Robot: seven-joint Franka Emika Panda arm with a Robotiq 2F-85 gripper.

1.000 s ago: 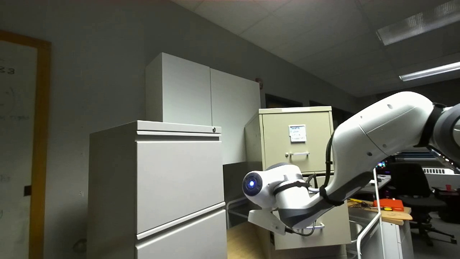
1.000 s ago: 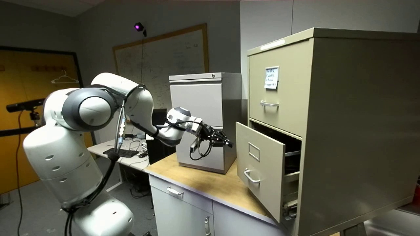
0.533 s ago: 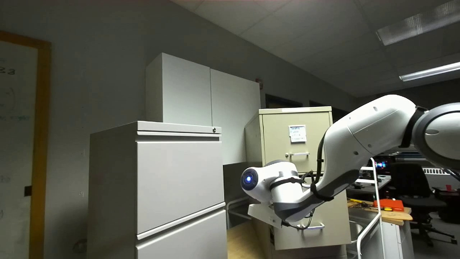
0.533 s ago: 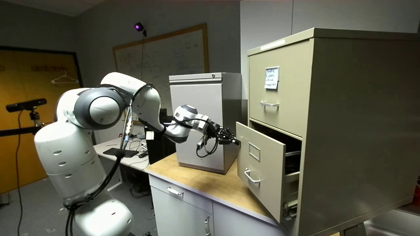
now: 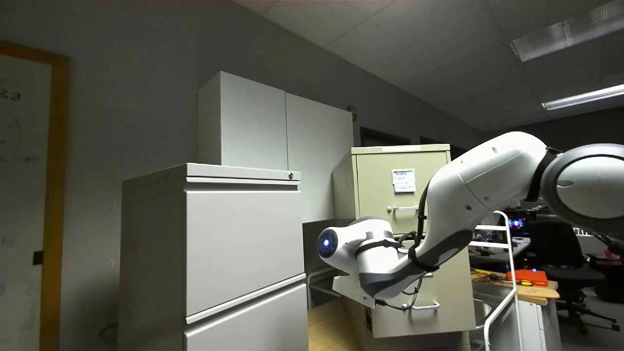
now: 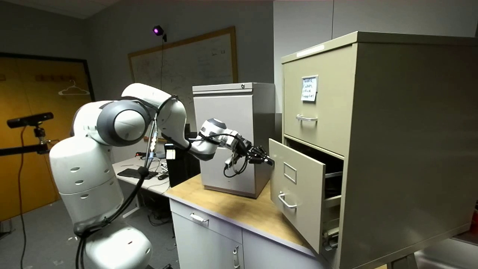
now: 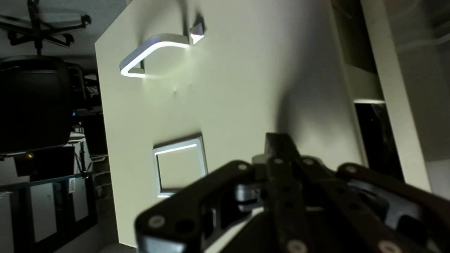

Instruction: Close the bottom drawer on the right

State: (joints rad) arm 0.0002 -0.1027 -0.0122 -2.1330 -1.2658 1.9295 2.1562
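Observation:
The bottom drawer (image 6: 308,201) of the beige filing cabinet stands partly pulled out, with a dark gap behind its front. It has an empty metal label frame and a pull handle, and shows in an exterior view (image 5: 451,302) partly behind the arm. In the wrist view the drawer front (image 7: 232,98) fills the middle, with its handle at upper left. My gripper (image 6: 270,162) is shut and empty, its tips at the far upper side of the drawer front. In the wrist view the closed fingertips (image 7: 281,140) meet or nearly meet the panel; contact is unclear.
The upper beige drawer (image 6: 317,101) with a handwritten label is shut. A pale grey cabinet (image 6: 224,112) stands beside the arm on a wooden counter (image 6: 239,203). In an exterior view a white cart rail (image 5: 502,307) and an orange case (image 5: 526,278) stand beyond.
My arm has moved toward the drawer, bringing the shut gripper from a short way off up to its front. In the last half second the gripper barely moves. The drawer shows almost no shift.

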